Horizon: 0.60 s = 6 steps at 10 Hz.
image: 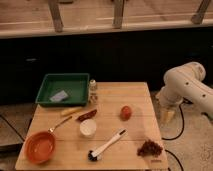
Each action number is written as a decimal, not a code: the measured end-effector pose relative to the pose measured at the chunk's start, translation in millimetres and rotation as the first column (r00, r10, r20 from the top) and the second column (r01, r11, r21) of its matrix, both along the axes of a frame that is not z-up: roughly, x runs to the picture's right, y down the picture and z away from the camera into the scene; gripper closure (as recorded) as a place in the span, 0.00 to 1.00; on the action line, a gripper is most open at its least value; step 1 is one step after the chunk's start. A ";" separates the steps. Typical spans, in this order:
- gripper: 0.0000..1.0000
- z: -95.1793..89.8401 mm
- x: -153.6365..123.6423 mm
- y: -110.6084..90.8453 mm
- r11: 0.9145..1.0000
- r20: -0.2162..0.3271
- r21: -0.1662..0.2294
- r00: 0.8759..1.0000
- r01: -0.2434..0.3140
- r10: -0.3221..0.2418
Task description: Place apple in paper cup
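Observation:
The apple, a small round red-orange fruit, sits on the wooden table right of centre. The paper cup, white and upright, stands a little left of it near the table's middle. The white arm bends at the right of the table, and its gripper hangs down beside the table's right edge, well right of the apple and touching nothing.
A green tray with a grey card lies at the back left. An orange pan sits front left. A dark red pepper, a white brush, a grape cluster and a small shaker are also on the table.

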State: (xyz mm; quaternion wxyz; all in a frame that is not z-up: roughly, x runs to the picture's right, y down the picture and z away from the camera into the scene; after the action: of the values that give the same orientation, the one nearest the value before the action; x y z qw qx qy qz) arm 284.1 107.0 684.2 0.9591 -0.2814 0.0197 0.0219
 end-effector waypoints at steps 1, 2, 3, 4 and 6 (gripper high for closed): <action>0.20 0.7 -0.3 0.5 1.000 -0.003 -0.001 1.000 0.004 -0.004; 0.20 5.7 -6.3 -0.5 1.000 -0.002 -0.002 1.000 0.022 -0.022; 0.20 12.8 -17.8 -1.0 0.999 -0.001 -0.006 0.999 0.044 -0.044; 0.20 22.1 -39.3 -1.7 0.997 0.003 -0.010 0.997 0.072 -0.072; 0.20 32.5 -55.3 -0.5 0.994 0.004 -0.016 0.994 0.105 -0.105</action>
State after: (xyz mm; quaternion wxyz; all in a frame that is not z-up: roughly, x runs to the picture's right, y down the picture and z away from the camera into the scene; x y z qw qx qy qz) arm 228.8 106.5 716.7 0.9567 -0.2877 0.0330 -0.0292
